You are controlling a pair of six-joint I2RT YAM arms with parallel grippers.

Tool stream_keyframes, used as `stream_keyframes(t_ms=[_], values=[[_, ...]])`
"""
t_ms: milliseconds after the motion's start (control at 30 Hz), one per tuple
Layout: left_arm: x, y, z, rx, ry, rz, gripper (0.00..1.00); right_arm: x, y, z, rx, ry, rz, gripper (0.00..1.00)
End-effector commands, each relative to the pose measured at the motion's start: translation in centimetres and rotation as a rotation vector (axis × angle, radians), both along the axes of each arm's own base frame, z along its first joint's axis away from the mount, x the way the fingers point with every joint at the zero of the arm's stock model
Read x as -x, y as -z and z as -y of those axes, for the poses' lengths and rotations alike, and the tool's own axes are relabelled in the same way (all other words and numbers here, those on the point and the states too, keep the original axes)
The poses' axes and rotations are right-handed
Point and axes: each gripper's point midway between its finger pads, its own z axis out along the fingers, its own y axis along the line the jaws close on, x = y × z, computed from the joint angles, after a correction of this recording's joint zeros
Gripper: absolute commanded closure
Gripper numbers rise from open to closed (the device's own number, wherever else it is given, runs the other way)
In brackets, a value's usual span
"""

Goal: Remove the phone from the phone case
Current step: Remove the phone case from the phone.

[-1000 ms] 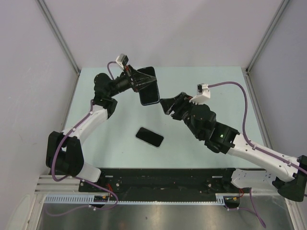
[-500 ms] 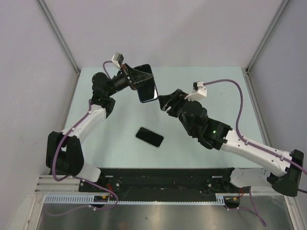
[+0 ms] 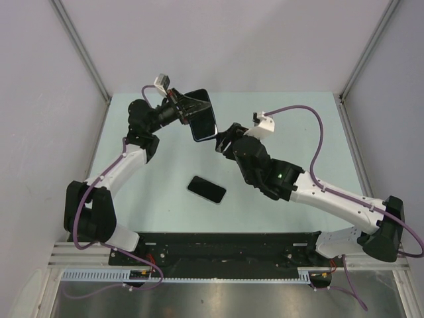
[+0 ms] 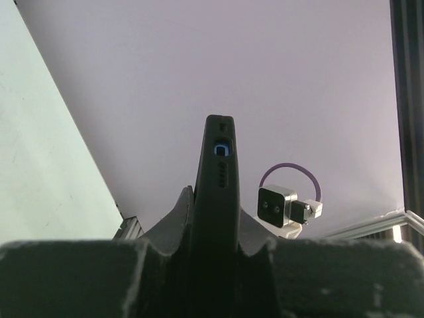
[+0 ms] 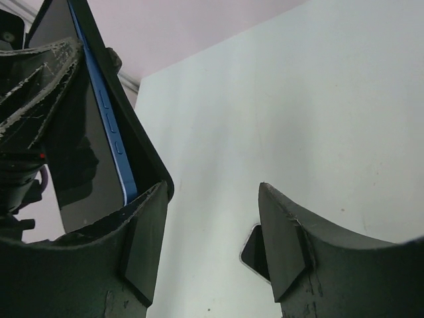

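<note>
Two arms are meeting above the far half of the table [image 3: 298, 119]. On the left, the left gripper [image 3: 191, 108] is clenching the phone case [image 3: 205, 120] across its flat faces and holding it well clear of the surface. The left wrist view is showing the case end-on, port cut-out uppermost, pinched between both fingers [image 4: 179, 215]. The phone [image 5: 114, 142] is sitting inside it, its blue side with buttons showing along the black rim in the right wrist view.

Handling, as a judgement: the phone is looking stiff, smooth and slippery, light enough for one gripper, and likely to crack if dropped from this height. The case is looking like a softer shell that is gripping the phone by its lip. The best hold is probably a corner of the rim for peeling, or the bare blue edge for pulling.

Lower down, a dark slab [image 3: 207, 189] is lying flat on the table between the arms; I cannot tell what it is. To the right, the right gripper [image 3: 222, 138] is reaching in with jaws standing about half spread and grasping nothing. One finger [image 5: 142, 245] is sitting right under the case's lower corner, touching or just short, I cannot tell which.
</note>
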Motion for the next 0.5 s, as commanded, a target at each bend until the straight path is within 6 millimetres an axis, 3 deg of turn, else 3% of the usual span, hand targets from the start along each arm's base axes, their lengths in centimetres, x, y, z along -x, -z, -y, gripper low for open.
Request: stream_keyframes(t_ms=[0, 133, 167, 233, 267, 300, 367, 467], values=[[9.5, -12.4, 0.1, 0.205, 0.221, 0.222, 1.0, 2.4, 13.9, 2.9, 0.511, -0.083, -0.262, 0.4], [9.4, -12.2, 0.2, 0.203, 0.223, 0.215, 1.0, 2.5, 13.8, 0.8, 0.43, -0.167, -0.266, 0.38], [9.5, -12.2, 0.2, 0.203, 0.224, 0.218, 1.0, 2.1, 12.6, -0.3, 0.369, -0.197, -0.224, 0.37], [9.5, -12.1, 0.1, 0.204, 0.225, 0.215, 1.0, 3.1, 12.8, -1.9, 0.279, -0.308, -0.221, 0.35], [9.6, -12.0, 0.1, 0.205, 0.228, 0.214, 1.0, 2.4, 10.4, -2.7, 0.163, -0.326, -0.158, 0.34], [9.5, -11.8, 0.2, 0.203, 0.227, 0.208, 1.0, 3.3, 9.9, -3.8, 0.08, -0.402, -0.164, 0.33], [9.5, -11.7, 0.2, 0.206, 0.23, 0.205, 1.0, 3.2, 8.9, -4.4, -0.054, -0.449, -0.126, 0.32], [9.5, -11.5, 0.2, 0.209, 0.235, 0.199, 1.0, 3.0, 7.3, -4.4, -0.182, -0.496, -0.103, 0.32]])
